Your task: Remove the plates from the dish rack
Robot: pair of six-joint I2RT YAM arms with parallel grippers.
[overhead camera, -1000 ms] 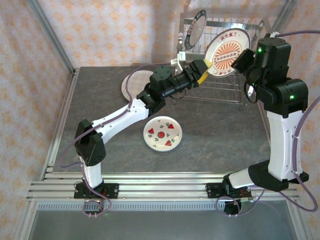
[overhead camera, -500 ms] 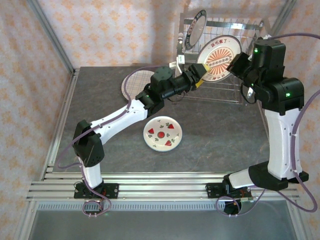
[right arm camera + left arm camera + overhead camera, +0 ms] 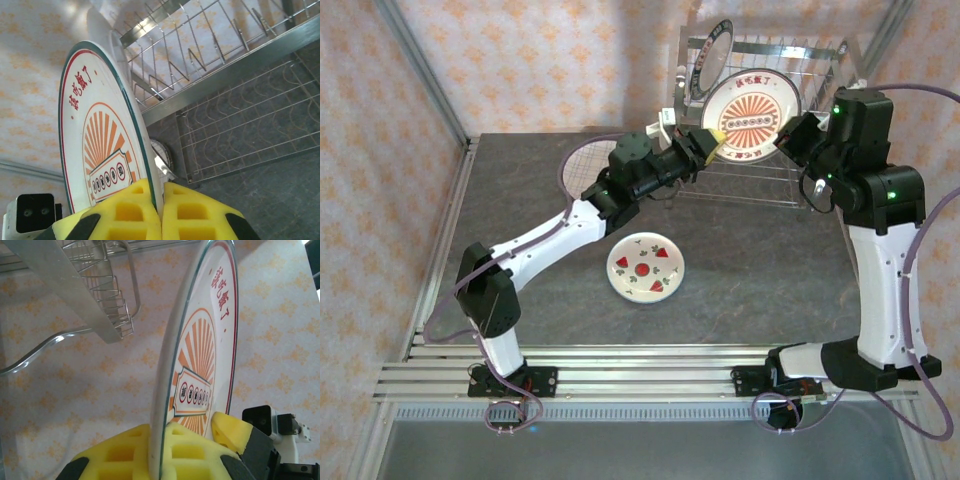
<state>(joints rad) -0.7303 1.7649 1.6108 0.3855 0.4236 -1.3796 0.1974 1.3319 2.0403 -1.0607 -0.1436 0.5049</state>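
Note:
A white plate with an orange sunburst and a dark green rim stands on edge in front of the chrome wire dish rack. My left gripper is shut on its left rim, yellow pads on either face. Across from it, my right gripper is shut on the opposite rim. A dark-rimmed plate stands in the rack's upper left. On the table lie a plaid-lined plate, partly under the left arm, and a strawberry-print plate.
The rack's wire tier and steel rail run close behind the held plate. A metal frame post and patterned walls bound the dark table.
The left gripper closed onto the sunburst plate's rim. The plate shifted left and turned more face-on, and the right gripper moved left with it.

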